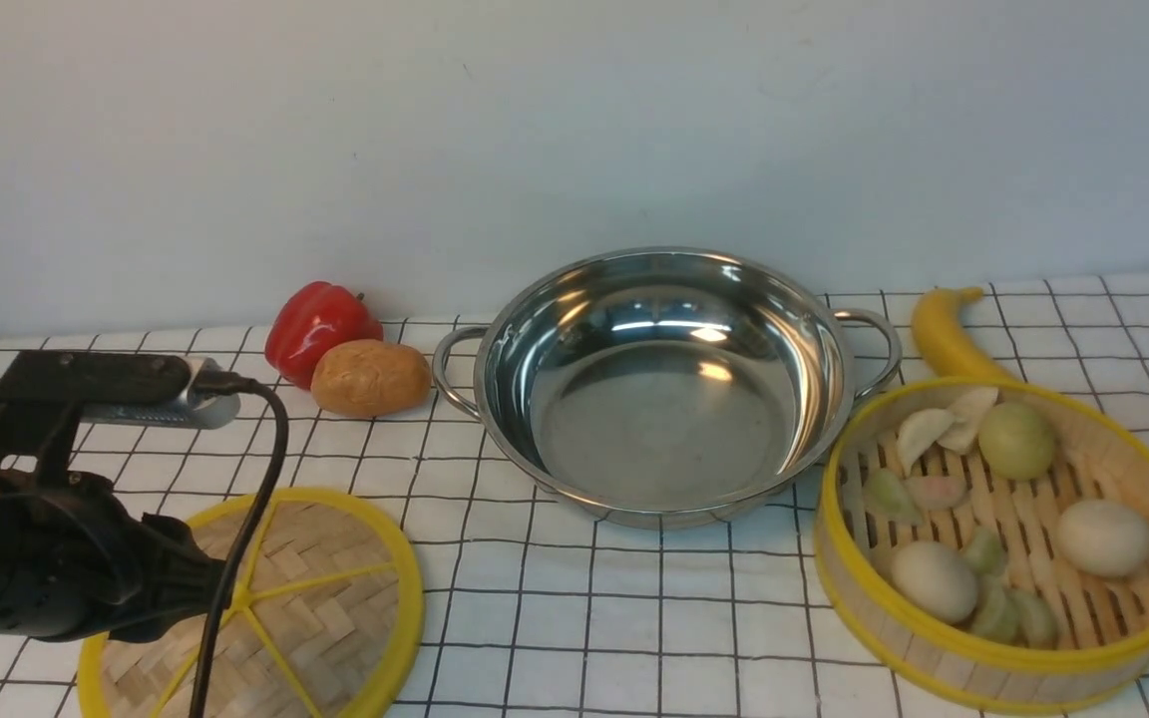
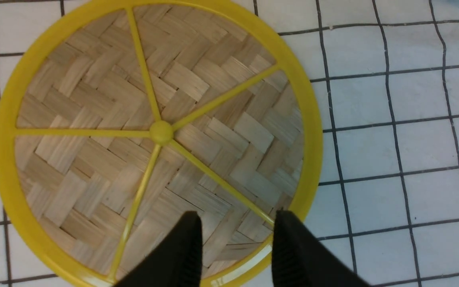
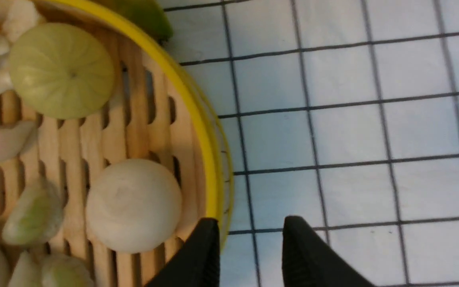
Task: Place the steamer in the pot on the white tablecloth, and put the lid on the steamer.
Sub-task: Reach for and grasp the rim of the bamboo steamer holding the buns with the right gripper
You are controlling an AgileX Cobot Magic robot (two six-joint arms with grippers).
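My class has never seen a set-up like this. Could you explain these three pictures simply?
This is a two-armed robot. The front view looks forward from between its arms; each wrist view comes from a camera on one arm. On the gridded white cloth lie a woven lid, a steel pot, a bamboo steamer of food, a bell pepper, a potato and a banana. The left tool and right tool are open, holding nothing.
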